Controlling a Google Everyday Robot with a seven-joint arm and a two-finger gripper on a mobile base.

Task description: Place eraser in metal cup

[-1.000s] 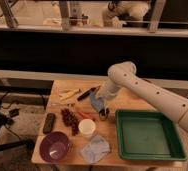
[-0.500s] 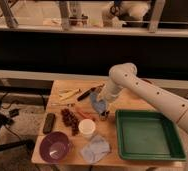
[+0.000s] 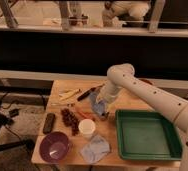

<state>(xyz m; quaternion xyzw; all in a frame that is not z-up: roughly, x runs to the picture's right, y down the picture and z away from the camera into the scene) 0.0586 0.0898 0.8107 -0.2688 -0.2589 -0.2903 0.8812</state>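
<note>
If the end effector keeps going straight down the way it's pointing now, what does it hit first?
Most likely the metal cup. The end effector points down at the table, just left of the green tray, and the cup sits right beneath it. From this one view, depth is uncertain, so it might catch the rim instead.

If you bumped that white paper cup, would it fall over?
Probably, with a firm bump. The white paper cup stands upright, taller than its base is wide, so it looks tippy. Being paper, it is likely light and would slide or topple easily, then roll in a curve. The tool is lowered beside it, near the wooden table's middle.
</note>
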